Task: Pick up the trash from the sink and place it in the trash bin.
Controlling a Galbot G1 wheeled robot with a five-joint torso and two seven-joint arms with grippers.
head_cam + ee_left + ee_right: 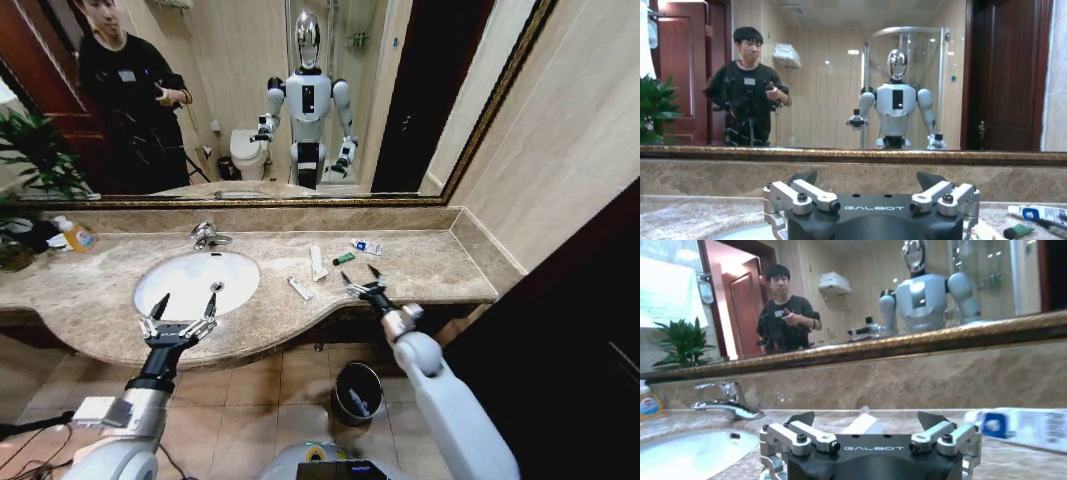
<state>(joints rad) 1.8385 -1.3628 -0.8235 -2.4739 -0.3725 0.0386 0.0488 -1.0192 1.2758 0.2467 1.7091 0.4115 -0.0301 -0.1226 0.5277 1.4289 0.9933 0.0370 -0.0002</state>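
The right tool (pixel 360 279), jaws spread and empty, sits nearest the trash (pixel 317 262) lying at its eleven o'clock on the tabletop (pixel 430 262), while the open left tool (pixel 187 305) hovers over the sink (pixel 196 282).

Polished beige marble counter (pixel 430 262), glossy white ceramic sink (pixel 185 280), shiny chrome faucet (pixel 205 236), matt black pincers.

Open counter ahead, wall close on your right

Your right gripper (pixel 360 279) has tubes on the marble (pixel 430 265) before it, with packets (pixel 318 262) scattered just left; the faucet (pixel 206 236) blocks the sink's (pixel 150 290) back, and the bin (pixel 357 392) below looks unobstructed, probably.
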